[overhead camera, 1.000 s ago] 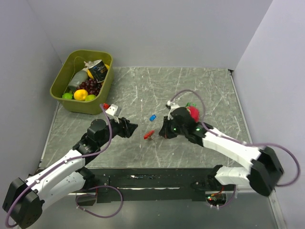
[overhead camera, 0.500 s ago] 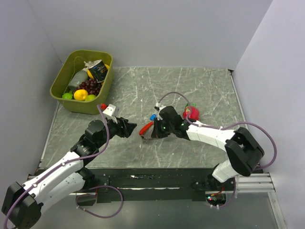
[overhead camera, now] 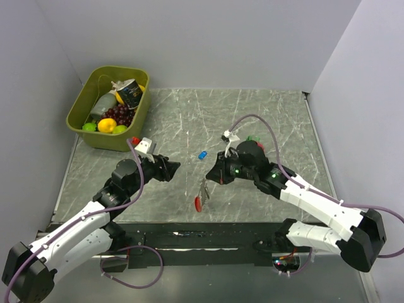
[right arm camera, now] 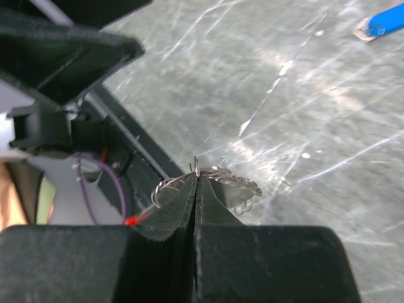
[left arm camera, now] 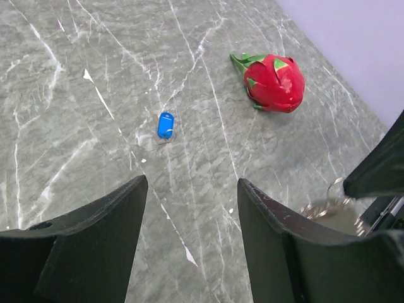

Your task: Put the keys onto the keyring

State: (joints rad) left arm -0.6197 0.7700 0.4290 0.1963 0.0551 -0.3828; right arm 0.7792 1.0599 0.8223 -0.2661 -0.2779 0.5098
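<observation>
Two right fingers (right arm camera: 172, 213) pinch keyring (right arm camera: 222, 180), overhead view shows clip (overhead camera: 198, 202) dangling

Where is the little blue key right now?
The blue key lies on the table in the middle of the top view, just beyond the left gripper and right gripper, touching neither.

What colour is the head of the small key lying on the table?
The key head is bright blue, clearest in the left wrist view.
</observation>
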